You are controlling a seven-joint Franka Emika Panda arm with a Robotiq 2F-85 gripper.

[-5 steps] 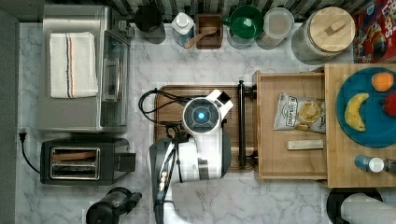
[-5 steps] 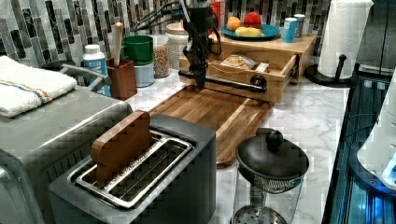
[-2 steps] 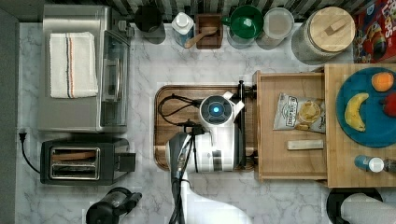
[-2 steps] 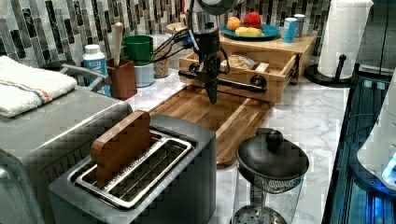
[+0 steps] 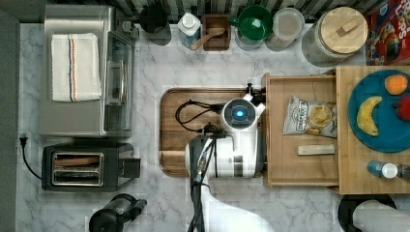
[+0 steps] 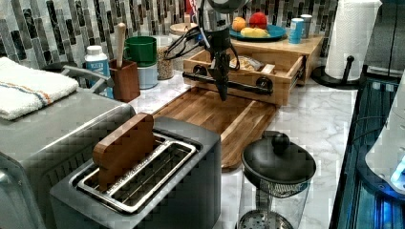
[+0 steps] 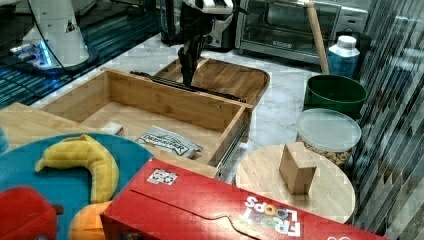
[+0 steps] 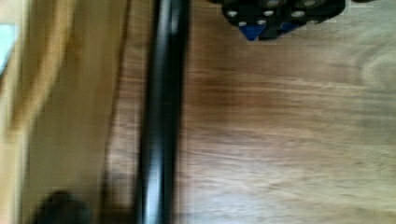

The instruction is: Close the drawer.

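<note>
In the top view, going left to right: the dark brown rounded-corner wooden board (image 5: 179,130) lies under my arm. My gripper (image 6: 222,86) hangs just in front of the black bar handle (image 6: 229,84); my fingers are together. At three o'clock from me sits the shallow light-wood drawer (image 5: 300,174), pulled open, holding a chip packet (image 5: 309,117) and a small pale wooden stick (image 5: 316,150). Further toward three, a blue plate (image 5: 382,140) carries a banana (image 5: 367,116).
</note>
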